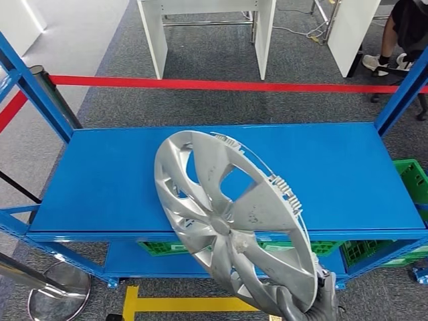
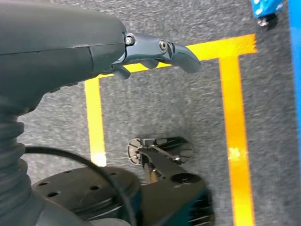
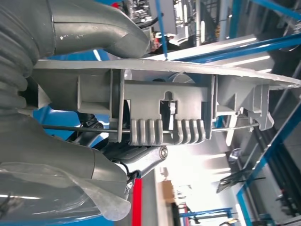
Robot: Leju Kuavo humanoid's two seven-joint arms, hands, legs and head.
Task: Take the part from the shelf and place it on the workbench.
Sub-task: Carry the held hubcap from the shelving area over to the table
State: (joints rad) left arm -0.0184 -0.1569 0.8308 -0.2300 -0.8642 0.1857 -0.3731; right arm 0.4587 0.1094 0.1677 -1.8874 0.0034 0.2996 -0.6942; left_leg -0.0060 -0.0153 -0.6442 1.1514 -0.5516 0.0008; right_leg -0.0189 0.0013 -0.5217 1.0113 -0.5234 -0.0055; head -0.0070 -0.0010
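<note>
A silver wheel cover (image 1: 229, 221) hangs tilted over the front edge of the blue shelf (image 1: 111, 180), its spoked face toward me. My right hand (image 1: 315, 304) grips it by the lower rim at the bottom right. In the right wrist view the cover's rim and clip (image 3: 167, 110) sit between the thumb (image 3: 103, 28) and the darker fingers (image 3: 142, 160). My left hand (image 2: 106, 47) hangs over the grey carpet with its fingers stretched out and nothing in it.
The shelf's blue uprights (image 1: 35, 90) stand at both ends. Green crates (image 1: 414, 177) sit at the right and under the shelf. A red barrier tape (image 1: 227, 85) runs behind, with white table legs (image 1: 154, 37) and a seated person (image 1: 404, 33) beyond. Yellow floor tape (image 2: 234, 132) marks the carpet.
</note>
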